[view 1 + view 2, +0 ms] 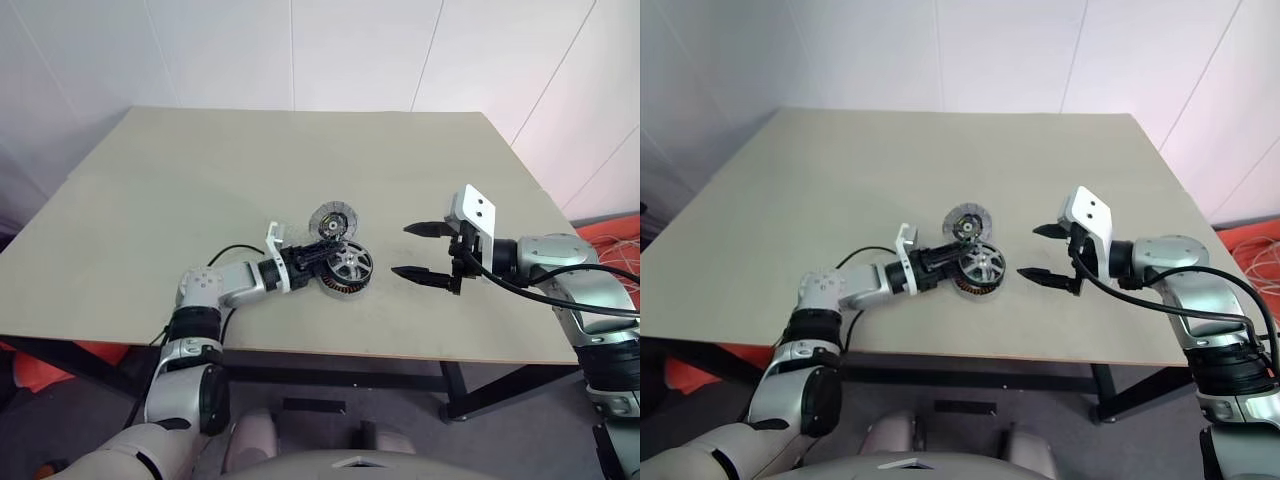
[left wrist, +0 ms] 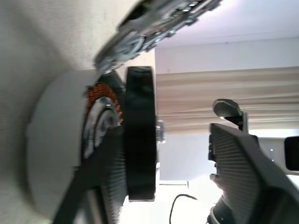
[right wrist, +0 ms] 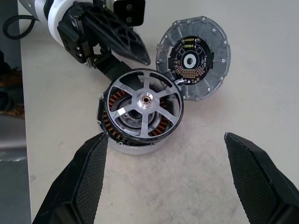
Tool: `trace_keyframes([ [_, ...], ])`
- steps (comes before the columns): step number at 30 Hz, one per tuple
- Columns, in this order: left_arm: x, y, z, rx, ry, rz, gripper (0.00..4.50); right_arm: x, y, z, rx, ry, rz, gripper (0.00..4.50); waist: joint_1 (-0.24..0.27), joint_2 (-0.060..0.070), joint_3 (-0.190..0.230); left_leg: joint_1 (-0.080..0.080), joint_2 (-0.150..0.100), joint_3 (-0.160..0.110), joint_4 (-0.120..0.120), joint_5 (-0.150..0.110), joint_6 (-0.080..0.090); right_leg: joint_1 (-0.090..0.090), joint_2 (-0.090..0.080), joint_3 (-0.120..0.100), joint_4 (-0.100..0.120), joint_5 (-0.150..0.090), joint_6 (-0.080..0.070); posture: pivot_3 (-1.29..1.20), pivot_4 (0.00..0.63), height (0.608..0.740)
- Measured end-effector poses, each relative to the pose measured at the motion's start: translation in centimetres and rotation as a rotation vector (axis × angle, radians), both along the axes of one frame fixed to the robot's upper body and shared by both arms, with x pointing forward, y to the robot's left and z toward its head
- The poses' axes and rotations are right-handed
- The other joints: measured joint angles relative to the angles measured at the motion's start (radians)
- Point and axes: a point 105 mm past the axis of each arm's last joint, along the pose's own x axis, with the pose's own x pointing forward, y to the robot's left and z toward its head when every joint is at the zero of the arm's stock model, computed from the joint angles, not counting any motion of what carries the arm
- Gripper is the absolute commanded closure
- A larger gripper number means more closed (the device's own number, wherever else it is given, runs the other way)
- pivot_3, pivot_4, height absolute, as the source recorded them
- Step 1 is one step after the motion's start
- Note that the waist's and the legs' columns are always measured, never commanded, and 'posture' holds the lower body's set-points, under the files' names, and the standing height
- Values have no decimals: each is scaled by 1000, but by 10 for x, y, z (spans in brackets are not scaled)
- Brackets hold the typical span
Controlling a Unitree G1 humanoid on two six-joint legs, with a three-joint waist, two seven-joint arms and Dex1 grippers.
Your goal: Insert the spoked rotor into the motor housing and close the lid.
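Near the table's front, rotor [image 3: 144,107] sits tilted on housing [image 3: 108,125]; both grippers [image 3: 122,55] [image 3: 168,179] gape; lid [image 3: 194,57] goes on next.

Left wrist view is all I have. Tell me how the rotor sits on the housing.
Observer: The right wrist view shows the rotor face up on the housing, with copper windings visible between its spokes.
Operator: Give me the lid's place.
Observer: The lid is on the table close beside the rotor, dark centre up, not on the housing.
Operator: Report the right gripper.
Observer: The right gripper hangs open on the far side of the rotor from the left gripper, touching nothing.
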Motion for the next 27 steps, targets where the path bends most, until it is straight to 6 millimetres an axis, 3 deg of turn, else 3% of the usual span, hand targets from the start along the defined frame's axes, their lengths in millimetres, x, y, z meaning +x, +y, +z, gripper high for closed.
trace_keyframes([
  [2, 0, 1, 4, -7, -12, 1, 39, 0, 0, 0, 0, 0, 0, 0, 0, 0, 0, 1, 0, 0, 0, 0, 0, 1, 0, 0, 0, 0, 0, 0, 0, 740],
  [20, -16, 18, 37, 13, -107, -69, 39, 0, 8, -3, 12, 8, 25, 0, -1, 0, 0, -2, 0, 0, 0, 0, 1, -2, 0, 0, 0, 0, 0, 0, 0, 740],
  [27, -13, 39, 37, 64, -119, -26, 39, 0, 11, -3, 15, 9, 31, 0, -1, 0, 0, -2, 0, 0, 0, 0, 1, -2, 0, 0, 0, 0, 0, 0, 0, 740],
])
